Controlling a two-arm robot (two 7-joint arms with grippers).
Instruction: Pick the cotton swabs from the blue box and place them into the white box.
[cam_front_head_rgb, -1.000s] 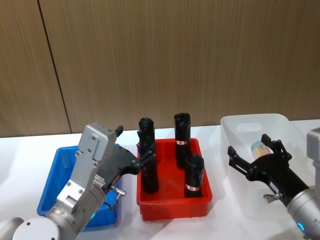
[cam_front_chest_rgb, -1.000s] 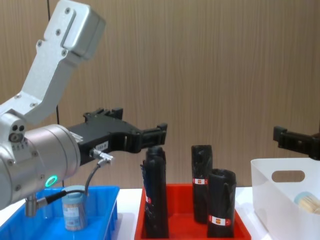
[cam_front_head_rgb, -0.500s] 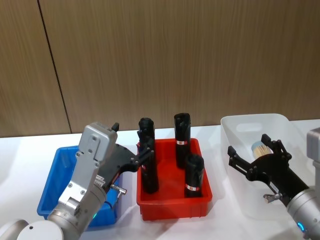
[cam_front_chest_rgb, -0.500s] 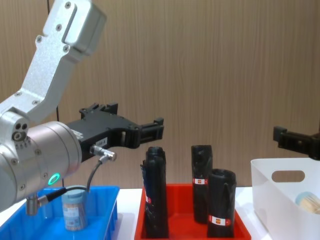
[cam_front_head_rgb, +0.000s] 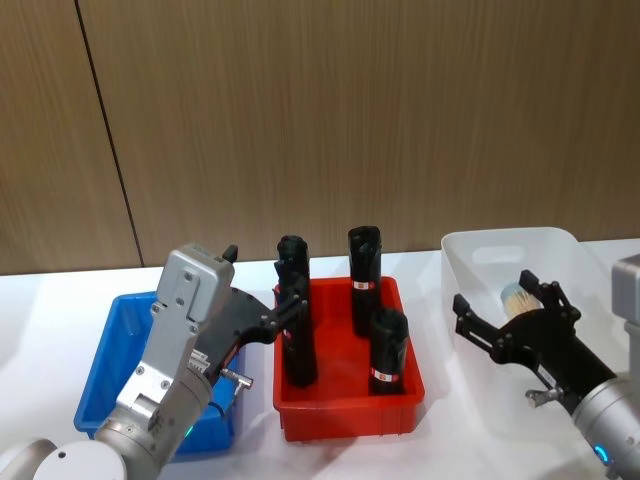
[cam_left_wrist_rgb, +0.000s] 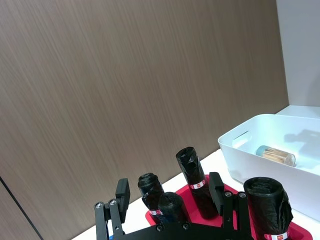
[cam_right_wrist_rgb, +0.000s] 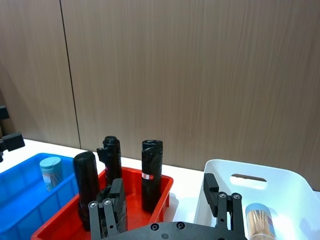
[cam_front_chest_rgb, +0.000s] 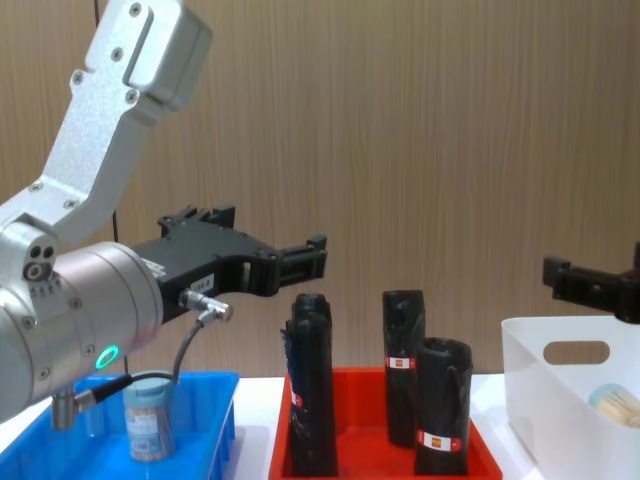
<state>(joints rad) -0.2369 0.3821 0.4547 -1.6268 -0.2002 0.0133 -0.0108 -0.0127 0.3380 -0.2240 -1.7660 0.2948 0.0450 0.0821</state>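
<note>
My left gripper hangs with its jaws spread wide and nothing between them, raised above the right edge of the blue box and pointing toward the red tray. In the chest view it sits higher than the tops of the black rolls.

My right gripper is also wide open and empty, held over the near left part of the white box.

One cotton-swab tub stands upright in the blue box, under my left arm. A second tub lies on its side inside the white box, just past my right gripper's fingers.

Between the two boxes, the red tray holds four upright black rolls. All three containers stand on the white worktop. A wood-panelled wall rises behind it.
</note>
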